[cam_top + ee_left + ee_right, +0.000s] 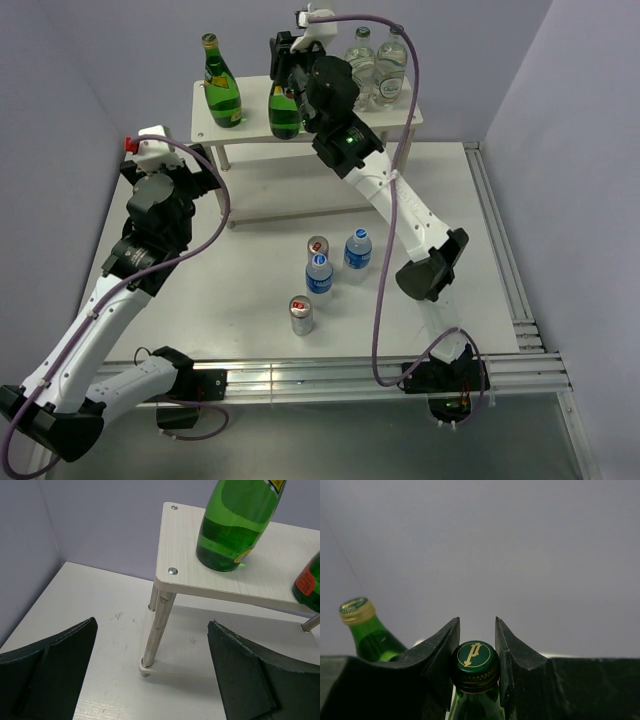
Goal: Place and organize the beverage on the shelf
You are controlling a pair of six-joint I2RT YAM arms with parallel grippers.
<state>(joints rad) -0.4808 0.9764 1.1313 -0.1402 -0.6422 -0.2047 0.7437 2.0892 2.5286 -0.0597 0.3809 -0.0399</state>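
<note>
The white shelf (pixel 250 135) stands at the back of the table. One green glass bottle (pixel 222 95) stands on the left of its top board. My right gripper (pixel 290 60) is shut on the capped neck of the second green bottle (pixel 283 112), which is still in the air at the top board's front edge. In the right wrist view the fingers (pixel 442 645) press both sides of the green cap (pixel 475 662). My left gripper (pixel 205 172) is open and empty by the shelf's left front leg (pixel 157 625). Two water bottles (pixel 358 250) (pixel 319 275) and two cans (pixel 318 246) (pixel 301 315) stand on the table.
Two clear glass bottles with green caps (pixel 378 65) stand on the right of the shelf's top board. The lower board (pixel 200 650) shows bare in the left wrist view. Grey walls close in the table at the back and sides.
</note>
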